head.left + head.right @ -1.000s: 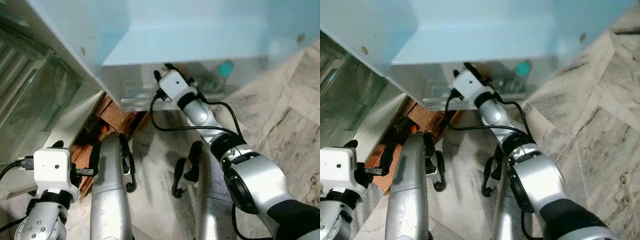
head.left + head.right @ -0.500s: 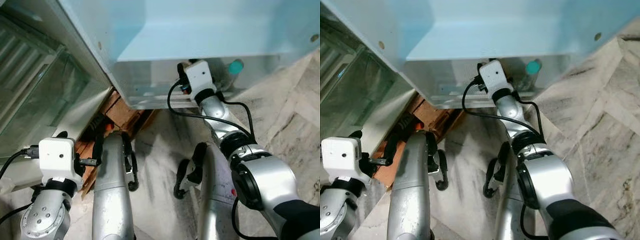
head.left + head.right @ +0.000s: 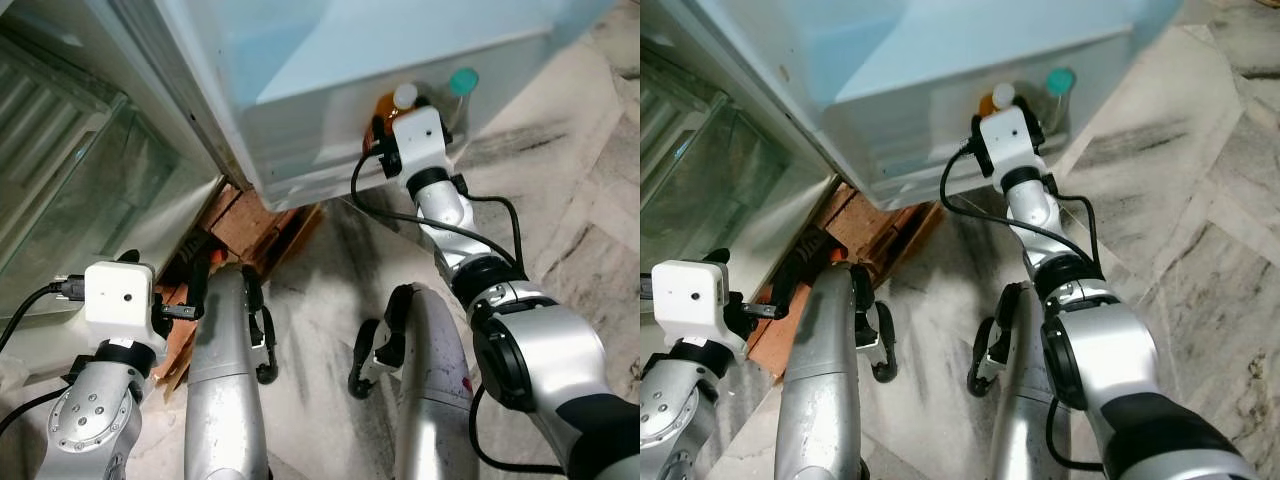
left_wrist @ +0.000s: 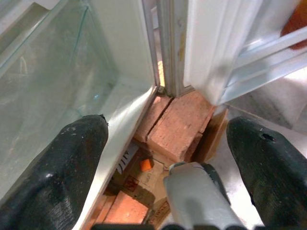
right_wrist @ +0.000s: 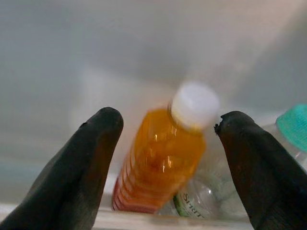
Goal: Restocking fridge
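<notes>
Right gripper reaches to the door shelf of the pale blue fridge door, fingers spread wide and gripping nothing. Between the fingers, apart from both: orange-liquid plastic bottle with white cap, tilted in the white door shelf. Just beside it, a clear plastic bottle with green label, and a teal-capped clear bottle at the shelf's far end. Left gripper hangs low by the fridge base, fingers wide apart, empty, over red bricks and cardboard under the cabinet. Glass shelf sits beside it. Marble floor below
</notes>
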You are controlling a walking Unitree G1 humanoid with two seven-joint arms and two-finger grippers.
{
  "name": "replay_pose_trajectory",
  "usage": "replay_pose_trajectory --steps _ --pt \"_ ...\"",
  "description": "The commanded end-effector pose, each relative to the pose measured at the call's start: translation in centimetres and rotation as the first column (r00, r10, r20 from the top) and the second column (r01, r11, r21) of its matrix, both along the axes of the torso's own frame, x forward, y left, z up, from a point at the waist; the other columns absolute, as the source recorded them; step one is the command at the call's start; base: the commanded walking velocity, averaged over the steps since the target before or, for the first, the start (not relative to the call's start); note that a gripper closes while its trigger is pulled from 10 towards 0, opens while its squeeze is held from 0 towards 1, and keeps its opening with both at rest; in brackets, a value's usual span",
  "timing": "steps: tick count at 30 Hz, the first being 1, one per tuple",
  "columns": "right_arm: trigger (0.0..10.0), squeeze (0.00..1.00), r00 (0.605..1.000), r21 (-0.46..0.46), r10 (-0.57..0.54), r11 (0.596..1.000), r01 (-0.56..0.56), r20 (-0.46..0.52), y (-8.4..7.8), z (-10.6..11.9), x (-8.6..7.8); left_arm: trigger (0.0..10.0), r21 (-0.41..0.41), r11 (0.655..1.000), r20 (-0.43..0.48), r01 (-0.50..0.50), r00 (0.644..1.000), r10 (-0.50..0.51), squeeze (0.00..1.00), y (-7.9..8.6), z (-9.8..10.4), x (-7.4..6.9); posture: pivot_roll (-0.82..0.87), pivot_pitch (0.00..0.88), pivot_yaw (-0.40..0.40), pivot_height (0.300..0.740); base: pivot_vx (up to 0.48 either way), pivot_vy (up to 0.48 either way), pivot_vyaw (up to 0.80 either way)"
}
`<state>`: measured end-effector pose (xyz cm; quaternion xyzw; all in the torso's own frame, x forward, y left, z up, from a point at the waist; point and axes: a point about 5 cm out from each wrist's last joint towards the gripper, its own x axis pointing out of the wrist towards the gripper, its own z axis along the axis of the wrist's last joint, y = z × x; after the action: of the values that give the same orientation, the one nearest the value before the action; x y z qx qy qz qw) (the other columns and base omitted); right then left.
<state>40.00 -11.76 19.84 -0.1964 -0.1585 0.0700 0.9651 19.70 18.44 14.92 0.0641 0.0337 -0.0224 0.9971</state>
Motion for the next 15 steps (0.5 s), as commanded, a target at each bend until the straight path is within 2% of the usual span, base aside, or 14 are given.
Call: replay_pose_trajectory --steps 1,6,9,12,15 --pt "10.0 1.0 1.0 -0.007 -0.01 1.0 0.01 -0.003 -0.1 -0.2 0.0 10.0 0.007 1.0 -0.031 -0.004 0.999 0.004 0.0 0.3 -0.8 -0.2 0.19 0.41 0.023 0.583 0.0 0.0 0.0" --pt "10.0 1.0 0.999 0.009 0.026 1.0 -0.027 0.038 0.5 1.2 0.2 10.0 0.001 1.0 -0.006 0.01 1.0 -0.01 0.0 0.0 -0.8 0.9 0.18 0.377 0.023 0.583 0.0 0.0 0.0" --pt "10.0 1.0 0.998 0.022 0.045 0.999 -0.045 0.035 0.7 1.3 0.2 10.0 0.0 1.0 0.002 0.013 1.0 -0.013 0.0 -0.1 -0.8 1.4 0.17 0.357 0.021 0.583 0.0 0.0 0.0" --pt "10.0 1.0 0.997 0.057 0.078 0.995 -0.078 0.007 1.0 0.8 0.0 10.0 0.0 1.0 0.019 0.022 1.0 -0.022 0.0 -0.2 -0.8 2.2 0.15 0.318 0.019 0.583 0.0 0.0 0.0" --pt "10.0 1.0 0.991 0.12 0.106 0.988 -0.097 -0.076 1.2 -1.2 -0.4 10.0 -0.006 0.999 0.038 0.035 0.999 -0.035 0.0 -0.5 -1.0 3.4 0.12 0.275 0.02 0.583 0.0 0.0 0.0"
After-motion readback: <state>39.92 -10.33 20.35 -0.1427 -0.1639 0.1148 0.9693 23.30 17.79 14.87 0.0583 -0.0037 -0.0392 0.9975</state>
